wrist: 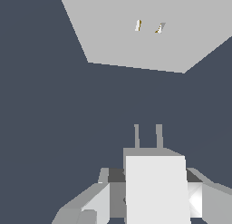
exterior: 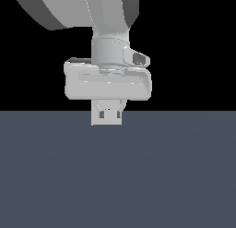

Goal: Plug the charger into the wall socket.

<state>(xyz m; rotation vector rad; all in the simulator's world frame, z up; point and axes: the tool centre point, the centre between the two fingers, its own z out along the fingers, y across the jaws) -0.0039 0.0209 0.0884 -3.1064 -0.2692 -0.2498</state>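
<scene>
In the wrist view my gripper (wrist: 154,193) is shut on the charger (wrist: 156,187), a light-grey block held between the fingers (wrist: 90,205). Its two thin prongs (wrist: 147,137) point toward the wall socket (wrist: 136,41). The socket is a flat light-grey square plate with two small holes (wrist: 148,26), and it stands apart from the prongs with dark floor between them. The holes lie roughly in line with the prongs. In the exterior view the gripper (exterior: 106,114) hangs just above the floor with the grey block (exterior: 106,120) between its fingers. I can make out the socket there.
A flat dark blue-grey floor (exterior: 118,176) fills the lower half of the exterior view, with a black background above it. The arm's large white links (exterior: 92,10) rise above the hand (exterior: 108,84).
</scene>
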